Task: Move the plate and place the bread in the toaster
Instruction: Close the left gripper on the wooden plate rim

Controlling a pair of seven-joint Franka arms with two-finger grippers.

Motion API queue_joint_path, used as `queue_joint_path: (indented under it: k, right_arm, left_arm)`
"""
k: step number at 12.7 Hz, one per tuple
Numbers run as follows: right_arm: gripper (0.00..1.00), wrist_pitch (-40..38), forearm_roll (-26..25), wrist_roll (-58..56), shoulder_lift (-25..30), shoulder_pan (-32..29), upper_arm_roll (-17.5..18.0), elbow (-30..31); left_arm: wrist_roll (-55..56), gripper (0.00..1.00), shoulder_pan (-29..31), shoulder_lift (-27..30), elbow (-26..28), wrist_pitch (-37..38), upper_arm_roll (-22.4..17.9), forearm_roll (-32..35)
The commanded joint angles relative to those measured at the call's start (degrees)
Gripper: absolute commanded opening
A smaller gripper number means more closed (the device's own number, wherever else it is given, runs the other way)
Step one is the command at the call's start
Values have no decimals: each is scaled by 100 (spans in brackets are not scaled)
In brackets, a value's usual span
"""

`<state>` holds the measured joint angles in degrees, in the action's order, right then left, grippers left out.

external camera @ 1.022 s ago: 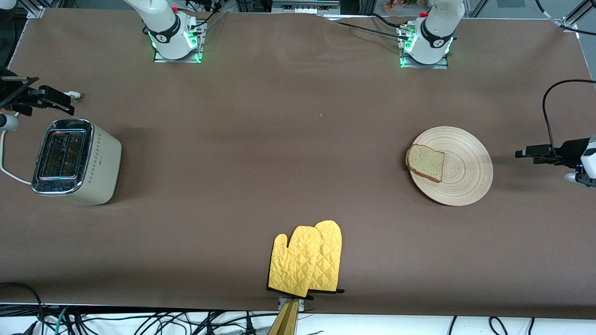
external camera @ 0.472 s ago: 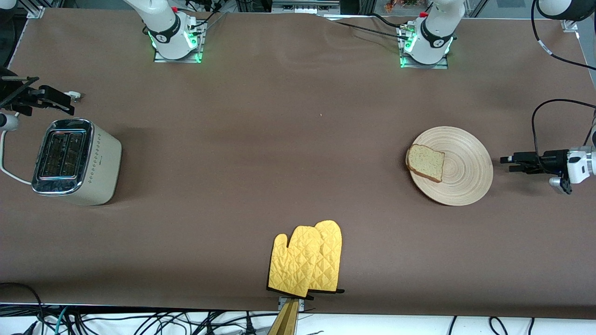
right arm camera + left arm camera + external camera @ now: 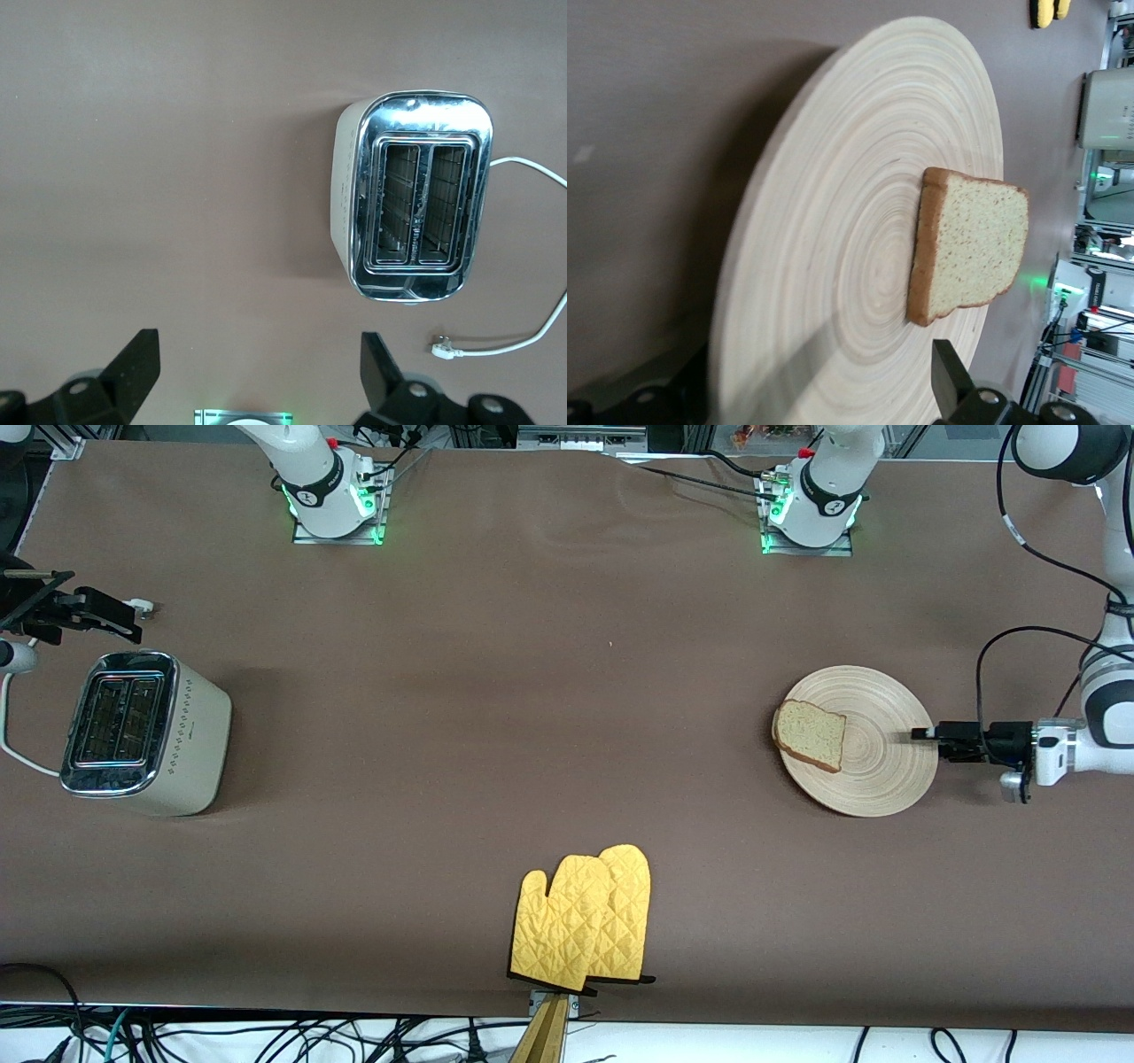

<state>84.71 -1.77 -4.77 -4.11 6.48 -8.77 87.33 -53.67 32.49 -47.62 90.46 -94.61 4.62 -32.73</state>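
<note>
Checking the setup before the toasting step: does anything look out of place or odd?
The toaster's white cord lies loose on the table, its plug end connected to nothing in view. The bread sits off-centre, overhanging the plate's rim. Otherwise nothing stands out.

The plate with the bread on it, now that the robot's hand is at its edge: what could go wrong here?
The left hand straddles the rim of the plate, fingers open. The bread lies loose and overhangs the rim toward the right arm's end, so a tilt or jerk could slide it off. A thin-edge grip might slip. The toaster stands far away, at the table's right-arm end, where the right hand waits.
</note>
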Motion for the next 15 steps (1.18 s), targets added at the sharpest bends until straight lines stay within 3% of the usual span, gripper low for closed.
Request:
queue_joint_path:
  k: [1, 3, 6, 10, 12, 15]
  right_arm:
    - [100, -121, 36, -50, 25, -7, -2, -85]
    - [100, -121, 36, -50, 25, -16, -2, -85]
    - [100, -121, 36, -50, 25, -16, -10, -85]
    - [100, -121, 36, -50, 25, -16, -19, -85]
    - [100, -121, 53, -50, 25, -16, -28, -85]
    - [100, -121, 62, -50, 16, -24, -37, -85]
  left_arm:
    - [-82, 87, -32, -28, 104, 30, 65, -234]
    - [-143, 61, -33, -150, 104, 13, 65, -234]
    - [-170, 31, -15, -291, 104, -14, 57, -208]
    - [-100, 15, -32, -300, 95, -22, 57, -128]
    - [-91, 1, -59, -309, 95, -14, 83, -155]
    - [-99, 0, -103, -301, 95, 39, 196, -225]
